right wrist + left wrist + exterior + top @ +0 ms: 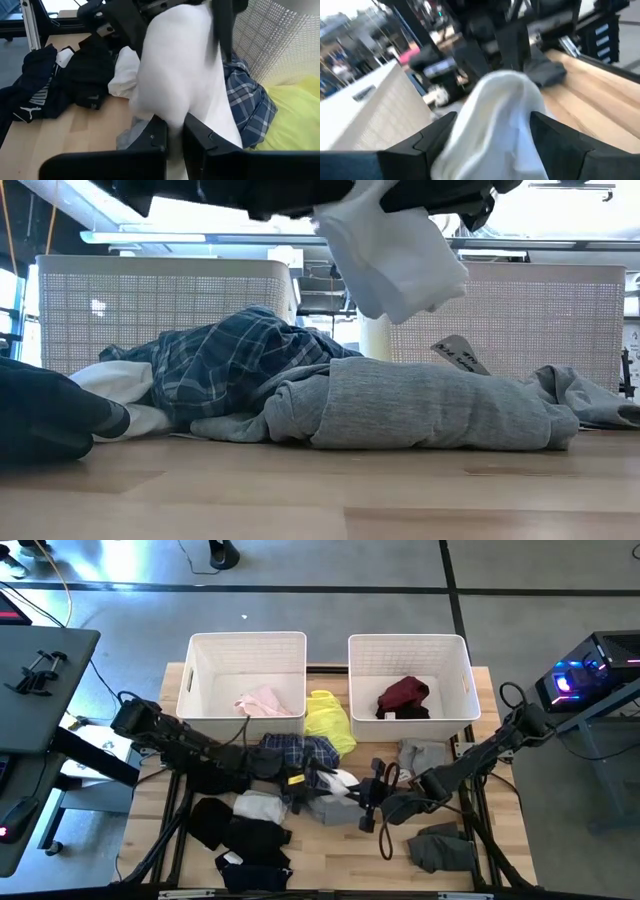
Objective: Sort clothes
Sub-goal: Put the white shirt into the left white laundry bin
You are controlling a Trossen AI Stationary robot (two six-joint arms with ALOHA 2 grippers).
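Observation:
A white garment (338, 781) hangs between my two grippers above the middle of the table, clear of the pile in the low view (395, 265). My left gripper (320, 779) is still closing on it and my right gripper (362, 794) is shut on it. Below lie a blue plaid garment (300, 751) and a grey one (430, 405) on the table. A yellow garment (328, 720) lies by the left bin's corner. A pink garment (262, 702) lies in the left bin, a maroon one (403, 698) in the right bin. My left gripper has a bunched part of the white garment (495, 110) between its two fingers (437, 135), coming from the table's left; the cloth fills the gap between them. My right gripper pinches a lower fold of the white garment (172, 112) between its two fingers (156, 134), coming from the table's right. The garment hangs clear of the table.
Two white bins (247, 638) (408, 638) stand at the table's far edge. Several black garments (235, 835) and another white one (258, 806) lie at the near left, a dark grey one (440, 850) at the near right, a light grey one (420, 755) before the right bin.

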